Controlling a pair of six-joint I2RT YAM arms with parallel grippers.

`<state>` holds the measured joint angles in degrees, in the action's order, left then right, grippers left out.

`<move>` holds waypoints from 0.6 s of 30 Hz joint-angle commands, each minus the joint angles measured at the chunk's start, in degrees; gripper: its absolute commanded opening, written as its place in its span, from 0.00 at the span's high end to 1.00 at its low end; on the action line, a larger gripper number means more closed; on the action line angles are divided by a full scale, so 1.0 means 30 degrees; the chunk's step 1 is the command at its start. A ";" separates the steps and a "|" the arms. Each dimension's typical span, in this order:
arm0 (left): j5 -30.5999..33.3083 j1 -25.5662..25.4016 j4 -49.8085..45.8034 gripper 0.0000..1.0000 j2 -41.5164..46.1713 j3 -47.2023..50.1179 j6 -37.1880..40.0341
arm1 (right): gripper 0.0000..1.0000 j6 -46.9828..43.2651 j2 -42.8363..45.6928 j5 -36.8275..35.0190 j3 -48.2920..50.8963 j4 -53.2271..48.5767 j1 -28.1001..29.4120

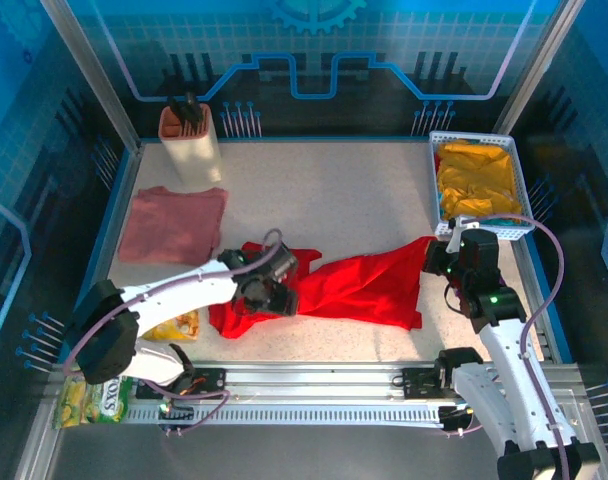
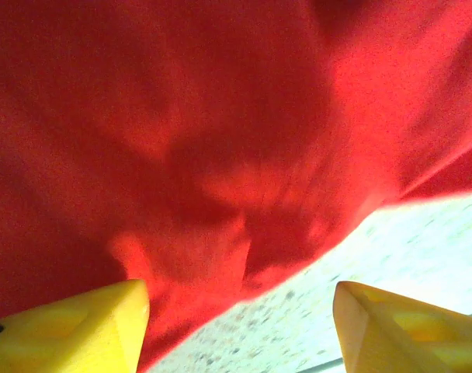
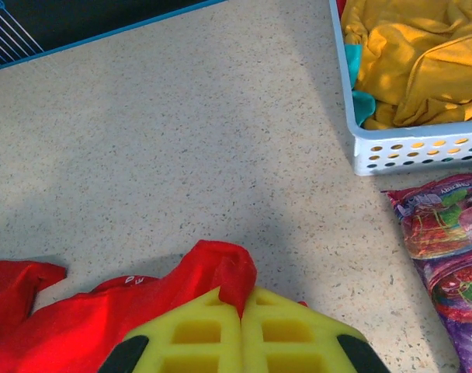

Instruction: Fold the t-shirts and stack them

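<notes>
The bright red t-shirt [image 1: 359,285] lies stretched across the middle of the table, bunched at its left end. My left gripper [image 1: 272,292] hovers over that bunched end. In the left wrist view it [image 2: 240,326] is open, its yellow fingers [image 2: 73,326] set wide apart above the red cloth's [image 2: 220,155] hem and bare table. My right gripper [image 3: 241,307] is shut on the red t-shirt's right corner [image 3: 228,268], which pokes up between the fingers; from above it [image 1: 436,258] sits at the shirt's far right end. The dusty-pink t-shirt [image 1: 174,225] lies folded at the left.
A white basket [image 1: 484,228] of yellow cloth stands at the back right, close to the right arm. A tall orange-and-white holder [image 1: 191,140] stands at the back left. A yellow snack bag [image 1: 174,325], a green packet [image 1: 89,400] and a purple packet [image 3: 445,233] lie nearby.
</notes>
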<state>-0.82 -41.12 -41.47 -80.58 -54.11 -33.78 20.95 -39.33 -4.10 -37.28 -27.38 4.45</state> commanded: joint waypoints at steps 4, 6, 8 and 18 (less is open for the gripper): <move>-0.2390 0.5049 0.0093 0.37 -0.0757 -0.4283 0.2732 | 1.00 0.0049 0.0523 -0.0018 0.0118 0.0221 -0.0264; -0.2514 0.6431 -0.0131 0.41 -0.1941 -0.5139 0.3228 | 1.00 -0.0138 0.0571 0.0075 0.0038 0.0119 -0.0262; -0.2860 0.7658 -0.0265 0.43 -0.3034 -0.5661 0.3511 | 1.00 -0.0261 0.0542 0.0077 -0.0133 -0.0026 -0.0296; -0.3026 1.0103 0.0763 0.48 -0.7472 -0.6228 0.3386 | 1.00 -0.0136 0.0867 0.0227 0.0210 -0.0132 -0.0291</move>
<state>-7.64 -11.07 -39.68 -101.34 -71.31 -23.94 20.73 -37.47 -4.03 -37.28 -27.51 4.43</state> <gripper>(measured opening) 0.523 0.045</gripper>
